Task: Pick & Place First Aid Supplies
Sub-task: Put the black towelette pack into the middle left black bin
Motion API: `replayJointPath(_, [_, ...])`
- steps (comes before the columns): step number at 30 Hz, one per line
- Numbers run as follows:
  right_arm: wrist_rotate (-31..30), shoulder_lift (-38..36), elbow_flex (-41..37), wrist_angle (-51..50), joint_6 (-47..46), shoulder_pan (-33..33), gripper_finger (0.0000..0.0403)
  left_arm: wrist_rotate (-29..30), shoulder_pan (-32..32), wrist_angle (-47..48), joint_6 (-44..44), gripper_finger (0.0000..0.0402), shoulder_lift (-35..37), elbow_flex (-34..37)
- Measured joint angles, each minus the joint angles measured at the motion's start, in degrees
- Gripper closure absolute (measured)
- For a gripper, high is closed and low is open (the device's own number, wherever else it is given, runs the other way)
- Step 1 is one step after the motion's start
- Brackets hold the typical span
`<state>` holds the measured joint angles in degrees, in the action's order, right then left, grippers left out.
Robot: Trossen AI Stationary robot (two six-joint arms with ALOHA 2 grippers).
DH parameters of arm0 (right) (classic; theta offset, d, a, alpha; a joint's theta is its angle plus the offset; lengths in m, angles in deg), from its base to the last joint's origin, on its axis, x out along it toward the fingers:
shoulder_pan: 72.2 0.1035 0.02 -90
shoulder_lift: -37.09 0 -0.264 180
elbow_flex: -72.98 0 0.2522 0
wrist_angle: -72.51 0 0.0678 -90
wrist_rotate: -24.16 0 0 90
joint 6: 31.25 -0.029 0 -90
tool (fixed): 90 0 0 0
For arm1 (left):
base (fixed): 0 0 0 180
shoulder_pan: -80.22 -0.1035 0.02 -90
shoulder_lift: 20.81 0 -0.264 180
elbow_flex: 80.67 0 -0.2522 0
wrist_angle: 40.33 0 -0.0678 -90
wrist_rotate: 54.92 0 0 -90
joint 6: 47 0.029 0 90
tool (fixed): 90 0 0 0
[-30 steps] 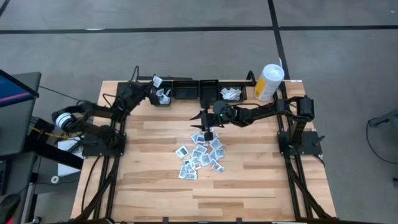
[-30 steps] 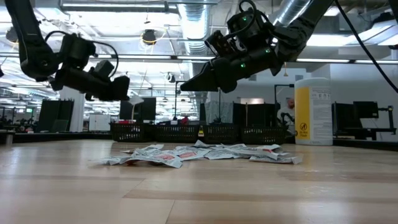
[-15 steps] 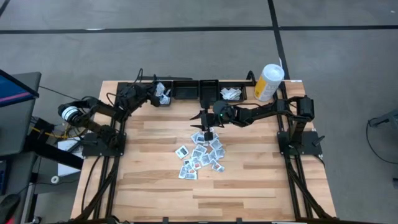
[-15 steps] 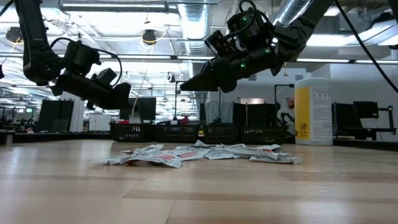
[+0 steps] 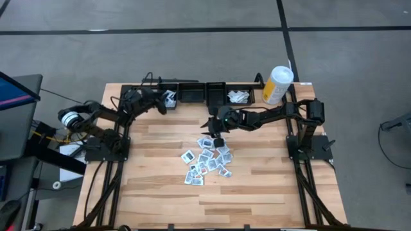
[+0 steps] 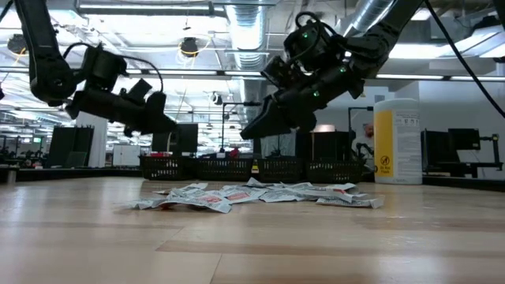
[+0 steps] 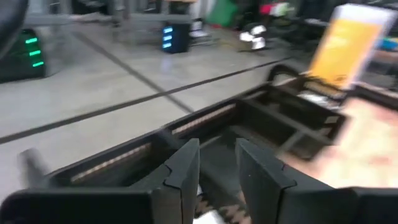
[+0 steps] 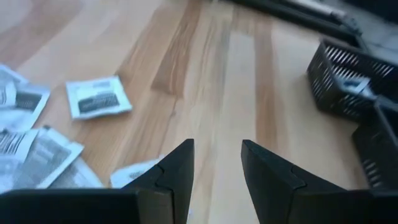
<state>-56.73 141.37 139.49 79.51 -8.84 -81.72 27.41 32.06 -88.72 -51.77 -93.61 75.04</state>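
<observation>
1. Wooden planks make up the surface [image 5: 257, 186] in the high view. First aid packets [image 5: 207, 159] lie in a loose heap near its middle. The right tool [image 5: 214, 126] hangs just past the heap's 12 o'clock edge, above the wood. The left tool [image 5: 166, 100] is over the leftmost of the black bins [image 5: 192, 93] along the 12 o'clock edge; white packets lie in that bin and in the rightmost one. A white-and-yellow canister [image 5: 277, 85] stands at 1 o'clock.

2. Low view: the heap [image 6: 252, 195] lies flat on the wood. The right tool [image 6: 251, 130] hovers above it, nose tilted down, touching nothing. The left tool [image 6: 167, 122] hangs high at 10 o'clock, with the bins [image 6: 237, 167] behind.

3. Left wrist view: its two dark fingers [image 7: 181, 175] stand apart with nothing between them, over a bin [image 7: 273, 124].

4. Right wrist view: its fingers [image 8: 177, 171] stand apart and empty above bare wood; packets [image 8: 96, 98] lie beside them, a bin [image 8: 348, 78] farther off.
</observation>
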Motion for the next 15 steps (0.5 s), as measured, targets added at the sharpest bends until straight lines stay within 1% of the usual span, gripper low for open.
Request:
replayJointPath(3, [0.0,0.0,0.0,-1.5,0.0,-0.3,0.0274,-2.9,2.1,0.1,0.2,0.0297,2.1,0.0])
replayJointPath(6, [0.0,0.0,0.0,-1.7,0.0,-1.1,0.0274,-3.3,3.7,0.5,1.1,0.0297,3.5,0.0])
replayJointPath(10, [-0.1,-0.1,0.0,-2.3,-1.5,-2.6,0.0274,-3.1,5.8,1.0,-3.0,0.0298,3.6,0.1])
replayJointPath(15, [-0.1,0.0,0.0,-6.2,-1.9,-4.6,0.0274,-3.2,10.9,1.3,-5.9,0.0298,3.7,3.2])
